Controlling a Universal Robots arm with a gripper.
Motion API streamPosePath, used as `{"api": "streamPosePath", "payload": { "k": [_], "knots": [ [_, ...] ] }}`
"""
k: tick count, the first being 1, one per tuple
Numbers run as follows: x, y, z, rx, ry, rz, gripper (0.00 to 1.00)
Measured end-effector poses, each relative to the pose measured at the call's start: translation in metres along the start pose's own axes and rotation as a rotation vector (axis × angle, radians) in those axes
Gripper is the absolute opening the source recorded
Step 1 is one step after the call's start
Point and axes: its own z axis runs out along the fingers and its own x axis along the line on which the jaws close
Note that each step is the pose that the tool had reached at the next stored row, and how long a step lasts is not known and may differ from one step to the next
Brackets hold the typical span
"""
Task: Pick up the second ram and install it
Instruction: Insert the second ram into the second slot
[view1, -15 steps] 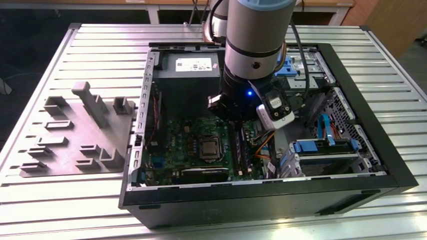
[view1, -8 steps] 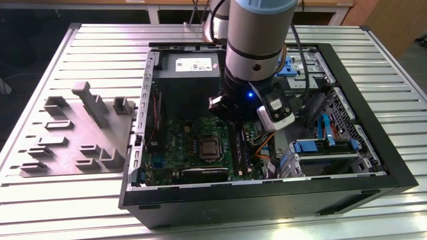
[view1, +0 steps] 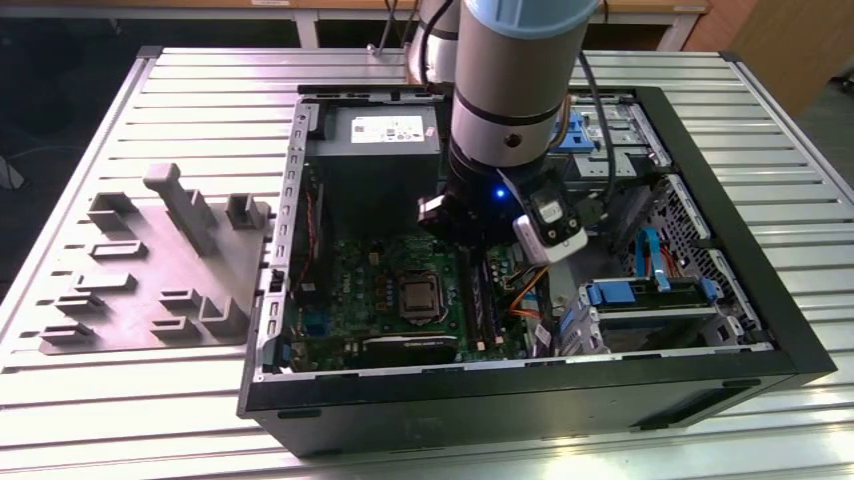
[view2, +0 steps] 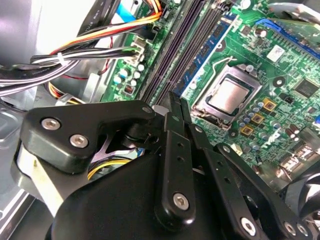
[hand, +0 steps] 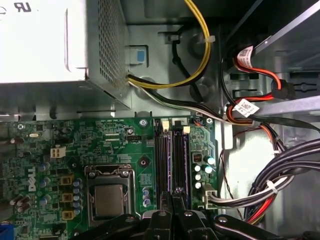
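The arm reaches straight down into an open computer case that lies on its side on a slatted metal worktop, with its wrist low over the motherboard. In both wrist views the tool is narrow, its two black fingers drawn together with no gap to be seen at the tips. The tips sit over one end of the long dark slot rails, just beside the processor socket. In the second wrist view a blue-green strip with small marks runs along the rails on the socket side. This looks to be the second ram, lying in line with the rails, with its near end right at the fingertips. Whether the tips press on it or stop just short cannot be told, and nothing can be made out between the fingers. A bundle of black, orange and yellow cables runs along the other side of the rails. The grey power supply fills the far end of the case, with a yellow cable looping out beside it. At the exterior view's left, right beside the case, a grey fixture plate with upright posts lies flat on the worktop
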Motion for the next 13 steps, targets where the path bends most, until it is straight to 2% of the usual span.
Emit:
{"api": "streamPosePath", "payload": {
  "k": [5, 13],
  "knots": [
    [0.0002, 0.0000, 0.0051, -0.0002, 0.0001, -0.005, 0.12],
    [0.0003, -0.0001, 0.0077, -0.0012, 0.0015, -0.045, 0.12]
  ]
}}
